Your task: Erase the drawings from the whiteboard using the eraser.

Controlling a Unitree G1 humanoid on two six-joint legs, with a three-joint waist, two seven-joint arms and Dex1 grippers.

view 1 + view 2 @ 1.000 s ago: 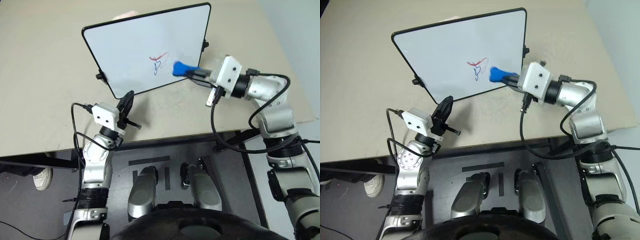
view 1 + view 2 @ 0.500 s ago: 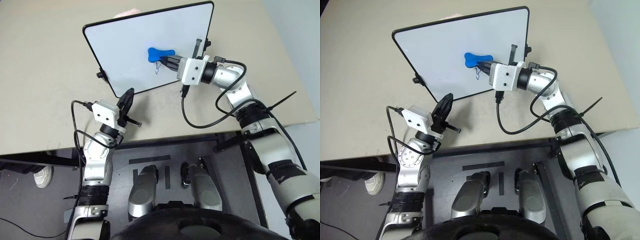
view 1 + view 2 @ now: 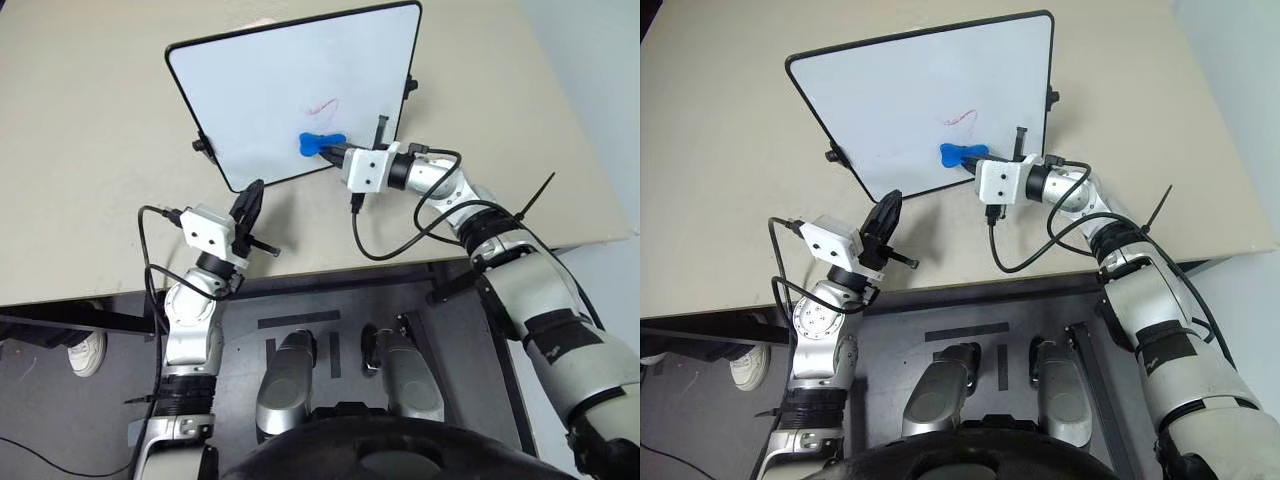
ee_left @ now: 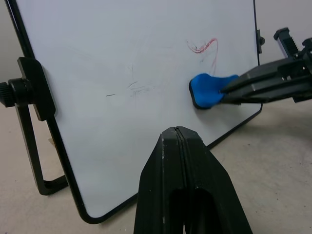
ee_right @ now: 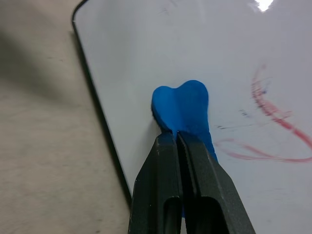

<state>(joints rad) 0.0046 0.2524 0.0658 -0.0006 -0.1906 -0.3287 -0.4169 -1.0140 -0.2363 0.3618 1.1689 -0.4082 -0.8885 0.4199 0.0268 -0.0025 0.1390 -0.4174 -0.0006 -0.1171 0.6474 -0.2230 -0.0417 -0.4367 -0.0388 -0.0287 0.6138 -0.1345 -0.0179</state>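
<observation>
Right tool (image 3: pixel 970 157) clamped tight on eraser (image 3: pixel 956 153), pressed to whiteboard (image 3: pixel 900 90); red drawings (image 3: pixel 960 117) just above tool. Left tool (image 3: pixel 252 203) closed, empty. Risk: push tips board over.

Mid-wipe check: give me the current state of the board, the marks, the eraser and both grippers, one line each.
whiteboard: propped up, tilted, on the table.
drawings: faint red strokes left on the board; no blue squiggle visible.
eraser: pinched in the right gripper, pressed on the board below the red strokes.
right gripper: shut on the eraser.
left gripper: shut, empty, off the board's near edge.
</observation>
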